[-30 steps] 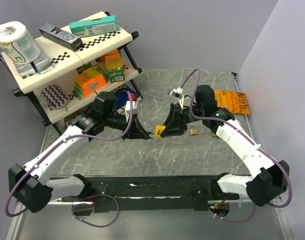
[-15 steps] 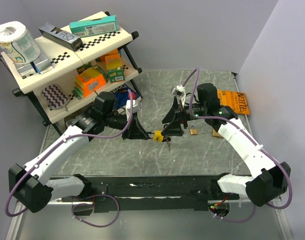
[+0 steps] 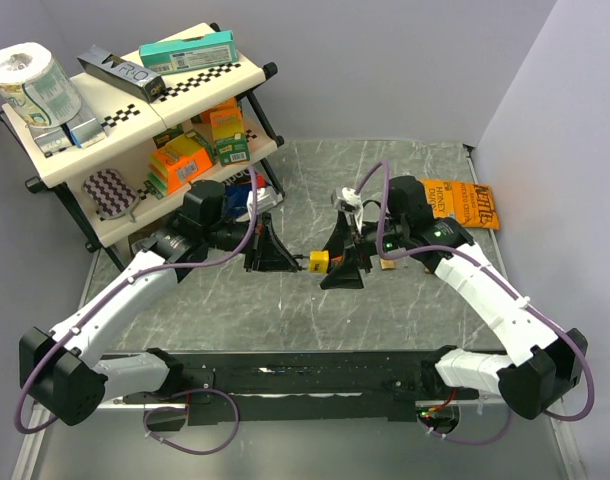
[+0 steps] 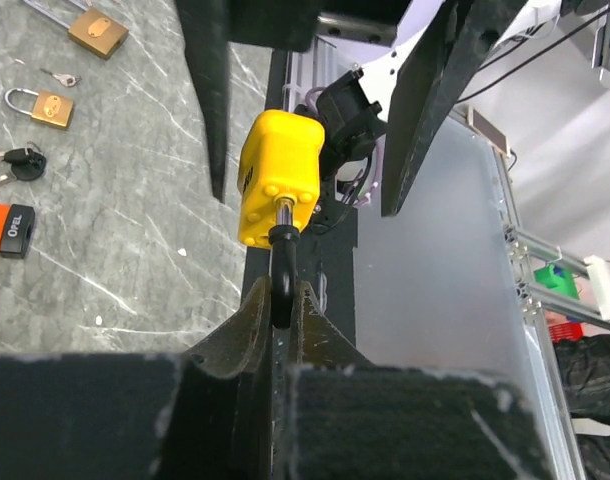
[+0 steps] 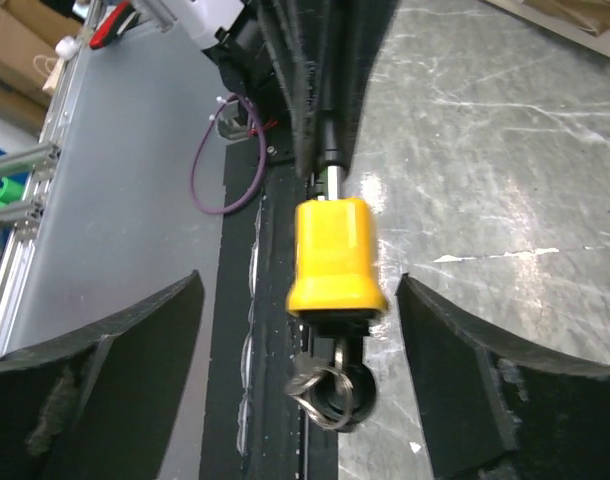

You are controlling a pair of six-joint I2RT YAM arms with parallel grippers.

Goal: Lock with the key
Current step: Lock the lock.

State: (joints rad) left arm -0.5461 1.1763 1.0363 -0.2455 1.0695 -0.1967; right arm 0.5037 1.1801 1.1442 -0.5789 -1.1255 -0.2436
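A yellow padlock (image 3: 318,262) hangs in the air between the two grippers above the table's middle. My left gripper (image 3: 291,262) is shut on its black shackle (image 4: 282,285), and the yellow body (image 4: 278,178) points away from it. A black-headed key with a ring (image 5: 337,388) sits in the padlock's (image 5: 335,255) bottom end. My right gripper (image 5: 300,355) is open, with its fingers (image 5: 455,365) wide apart on either side of the key and the padlock's bottom end, touching neither.
Two brass padlocks (image 4: 97,32) (image 4: 40,108), loose keys (image 4: 20,165) and an orange tag (image 4: 7,230) lie on the marble table. A brass padlock (image 3: 388,264) lies under the right arm. A stocked shelf (image 3: 135,120) stands at back left, an orange packet (image 3: 463,205) at back right.
My right gripper has turned a little and opened wider at the padlock, fingers now either side of the key. The left gripper and padlock have barely moved.
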